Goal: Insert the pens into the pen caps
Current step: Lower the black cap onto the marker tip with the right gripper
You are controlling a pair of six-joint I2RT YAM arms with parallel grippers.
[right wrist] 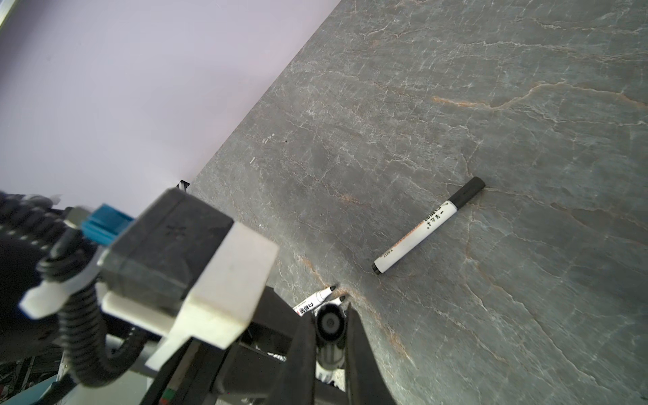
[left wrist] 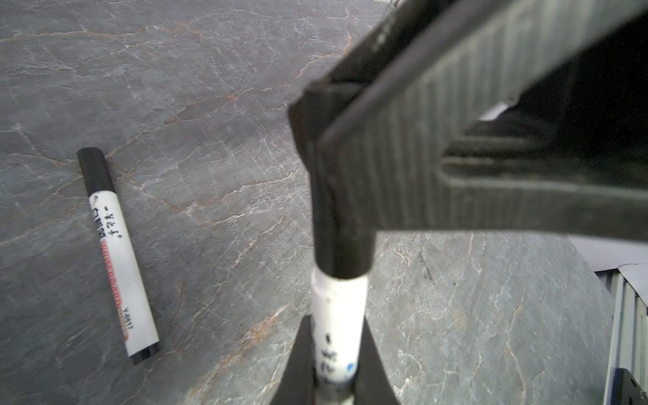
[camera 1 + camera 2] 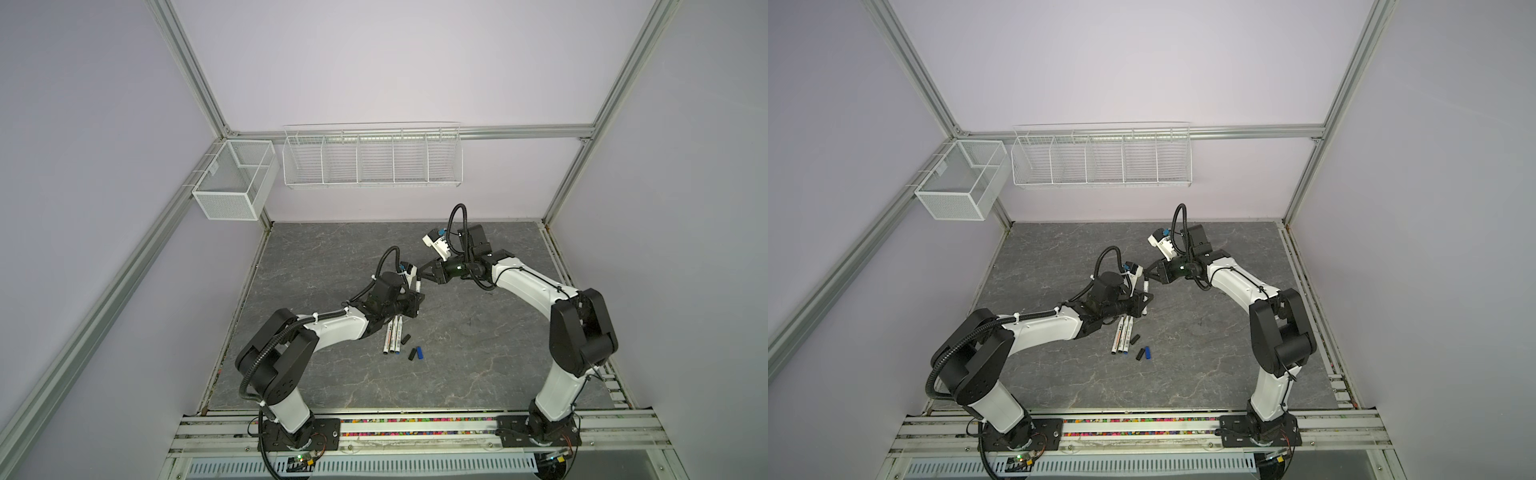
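The left gripper (image 2: 336, 326) is pinching one white pen (image 2: 338, 308), the right gripper (image 1: 329, 324) its black cap (image 2: 342, 231). Four more pens (image 3: 389, 337) and three caps (image 3: 412, 354) are lying loose.

White pen (image 2: 121, 266), black print, red band; black cap (image 3: 412, 354), blue cap (image 3: 420, 353); grey veined tabletop (image 3: 478, 340)

A robotics lab test cell: an aluminium profile frame (image 3: 195, 79) holds plain lilac wall panels (image 3: 395, 62) around a grey stone-patterned tabletop (image 3: 478, 353). Two white-and-black robot arms, the left arm (image 3: 332, 326) and the right arm (image 3: 523, 278), are bolted to a slotted rail (image 3: 415, 432) at the front, beside an exposed circuit board (image 3: 301, 459). A mesh basket (image 3: 232, 183) and a divided wire rack (image 3: 374, 162) hang from the frame
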